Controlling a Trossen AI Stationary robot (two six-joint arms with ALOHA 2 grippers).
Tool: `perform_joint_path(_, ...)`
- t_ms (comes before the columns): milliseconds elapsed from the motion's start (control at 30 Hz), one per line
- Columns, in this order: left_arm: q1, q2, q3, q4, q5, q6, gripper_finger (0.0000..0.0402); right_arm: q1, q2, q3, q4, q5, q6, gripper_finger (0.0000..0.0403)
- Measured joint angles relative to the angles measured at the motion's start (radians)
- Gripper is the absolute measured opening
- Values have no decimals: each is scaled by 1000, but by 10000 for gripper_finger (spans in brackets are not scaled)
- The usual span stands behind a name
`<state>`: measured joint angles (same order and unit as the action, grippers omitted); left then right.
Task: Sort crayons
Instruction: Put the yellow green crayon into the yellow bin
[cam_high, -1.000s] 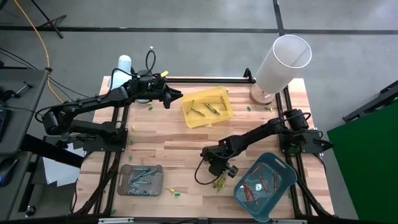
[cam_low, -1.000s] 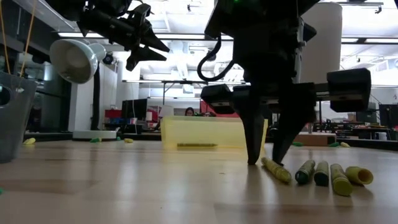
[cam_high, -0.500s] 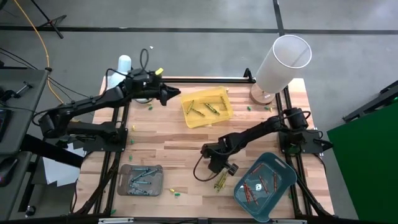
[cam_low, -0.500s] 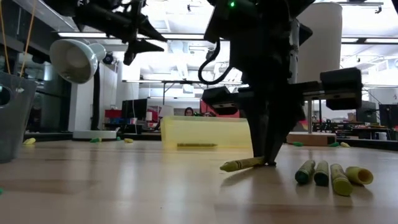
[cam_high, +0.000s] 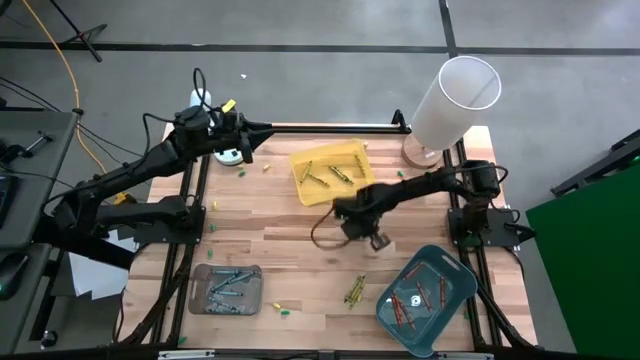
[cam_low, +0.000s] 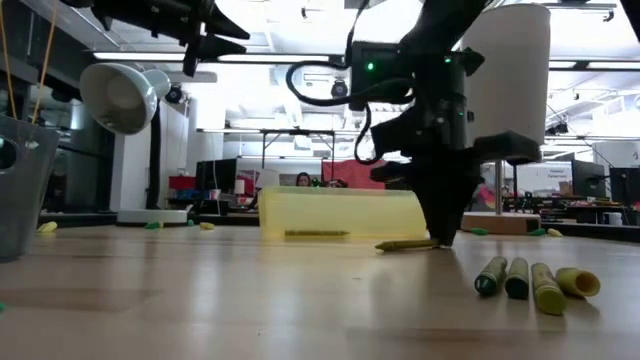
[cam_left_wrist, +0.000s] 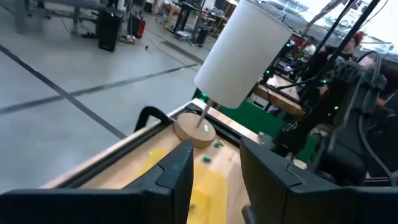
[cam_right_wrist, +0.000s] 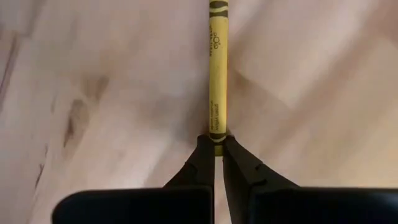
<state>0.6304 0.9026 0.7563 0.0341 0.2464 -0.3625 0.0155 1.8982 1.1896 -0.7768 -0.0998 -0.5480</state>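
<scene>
My right gripper (cam_low: 438, 238) stands over mid-table, pointing down, shut on a yellow crayon (cam_right_wrist: 217, 74) just before the yellow tray (cam_high: 352, 152), which holds several olive crayons (cam_high: 322, 174). More yellow and green crayons (cam_low: 532, 280) lie flat on the wood nearer the front edge (cam_high: 353, 292). My left gripper (cam_left_wrist: 214, 186) is open with nothing between its fingers, raised high over the far left corner (cam_high: 246, 140). My right gripper pinches one end of the yellow crayon (cam_right_wrist: 216, 138) between its two fingertips, coming from above and pointing down. The crayon sticks out sideways from the fingertips, about level (cam_low: 405, 244) and close over the wood; whether its free end touches the table I cannot tell.
A grey tray (cam_high: 225, 288) with blue crayons sits near left, a teal tray (cam_high: 428, 290) with red crayons near right. A white lamp shade on a wooden foot (cam_high: 452, 100) stands far right. Small green bits (cam_high: 283, 310) dot the table.
My right gripper has shut on the yellow crayon's end, then gone toward the far edge and the yellow tray, rising a little and rolling. The crayon has swung round from lying among the others to sticking out level from the fingertips. My left gripper has risen toward the far left corner.
</scene>
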Motion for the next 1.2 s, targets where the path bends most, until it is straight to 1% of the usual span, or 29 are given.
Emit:
perform_joint_path(67, 0, 0, 0, 0, -2, 13, 121, -36, -15, 0, -39, 6, 28, 1)
perform_joint_path(133, 0, 3, 0, 0, -4, 27, 121, -70, -38, 0, -83, -13, 54, 1)
perform_joint_path(233, -1, 9, 0, -4, -4, 42, 121, -116, -79, -9, -94, -67, 76, 0)
perform_joint_path(300, 0, 12, 0, -6, -5, 51, 121, -143, -131, -45, -70, -93, 109, 0)
perform_joint_path(400, 0, 14, 0, -15, -4, 52, 121, -177, -224, -140, -12, -121, 191, 0)
perform_joint_path(600, 0, 15, 0, -12, -7, 92, 121, -203, -455, -351, 174, -163, 420, 0)
perform_joint_path(767, -9, 35, 0, 23, -38, 105, 121, -194, -599, -440, 436, -160, 656, 0)
perform_joint_path(867, -32, 73, 0, 68, -46, 123, 121, -194, -633, -438, 632, -106, 744, 0)
perform_joint_path(967, -75, 122, 0, 134, -40, 170, 121, -202, -636, -410, 821, -31, 754, 0)
perform_joint_path(1033, -110, 156, 0, 174, -26, 191, 121, -212, -634, -381, 915, 13, 753, 0)
perform_joint_path(1100, -147, 181, 0, 232, -14, 207, 122, -225, -633, -351, 954, 45, 750, 0)
perform_joint_path(1200, -200, 209, 1, 308, -12, 234, 126, -245, -631, -305, 961, 54, 728, 0)
